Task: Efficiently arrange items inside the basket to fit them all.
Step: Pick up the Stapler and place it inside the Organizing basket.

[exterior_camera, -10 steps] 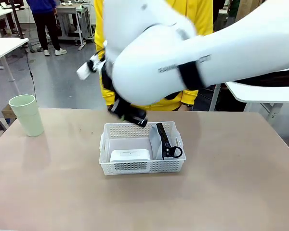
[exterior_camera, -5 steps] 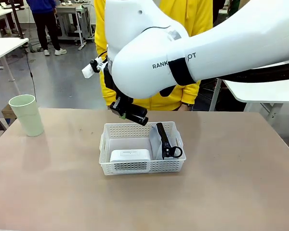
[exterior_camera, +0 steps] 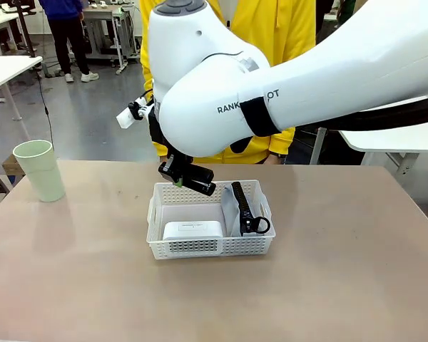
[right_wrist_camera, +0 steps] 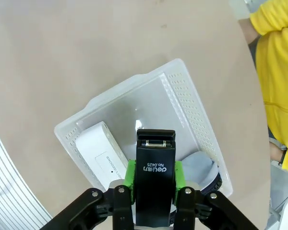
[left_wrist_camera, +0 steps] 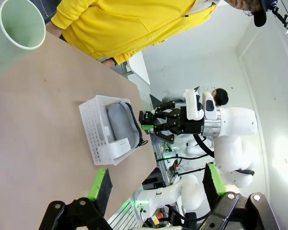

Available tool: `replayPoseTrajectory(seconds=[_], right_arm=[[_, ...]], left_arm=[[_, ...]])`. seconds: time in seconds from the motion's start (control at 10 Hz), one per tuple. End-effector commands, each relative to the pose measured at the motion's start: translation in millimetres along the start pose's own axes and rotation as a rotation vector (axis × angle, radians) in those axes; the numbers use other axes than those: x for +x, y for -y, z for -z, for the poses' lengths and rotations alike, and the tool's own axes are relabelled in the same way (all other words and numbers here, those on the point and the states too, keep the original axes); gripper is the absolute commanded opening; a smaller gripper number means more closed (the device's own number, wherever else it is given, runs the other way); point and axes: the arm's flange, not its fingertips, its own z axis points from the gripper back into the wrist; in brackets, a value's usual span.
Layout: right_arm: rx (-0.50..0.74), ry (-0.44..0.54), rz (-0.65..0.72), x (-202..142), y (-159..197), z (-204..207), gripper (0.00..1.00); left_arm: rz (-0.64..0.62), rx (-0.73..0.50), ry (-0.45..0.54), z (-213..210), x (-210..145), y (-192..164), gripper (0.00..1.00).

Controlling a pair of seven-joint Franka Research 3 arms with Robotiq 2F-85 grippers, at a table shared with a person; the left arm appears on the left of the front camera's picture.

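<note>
Right wrist view shows the right claw (right_wrist_camera: 155, 178) clamped on the stapler (right_wrist_camera: 155, 153) over the basket (right_wrist_camera: 183, 92). Front view adds the cup (exterior_camera: 39, 169), well apart on the worktop (exterior_camera: 342, 285). The left claw (left_wrist_camera: 156, 184) gapes empty.

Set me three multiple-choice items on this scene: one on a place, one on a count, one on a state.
1. Where does the pale green cup stand relative to the basket?
A) inside it
B) on the table at the robot's left, apart from it
C) balanced on its rim

2. How many items lie in the basket?
A) four
B) one
C) two

3. What is the right gripper doing?
A) shut on the black stapler, above the basket
B) open and empty
C) shut on the cup

Key:
1 B: the cup stands alone near the table's left edge.
2 C: the small white box and the grey pouch lie side by side.
3 A: the green pads clamp the stapler in the right wrist view.
</note>
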Motion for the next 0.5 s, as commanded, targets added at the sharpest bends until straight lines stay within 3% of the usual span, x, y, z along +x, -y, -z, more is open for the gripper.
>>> replayPoseTrajectory(seconds=[0.0, 0.4], right_arm=[[0.11, -0.032, -0.029, 4, 18, 35, 0.37], [0.176, -0.028, 0.0, -8, 26, 82, 0.37]], left_arm=[[0.022, -0.025, 0.018, 1, 0, 2, 1.0], [0.022, -0.025, 0.018, 1, 0, 2, 1.0]])
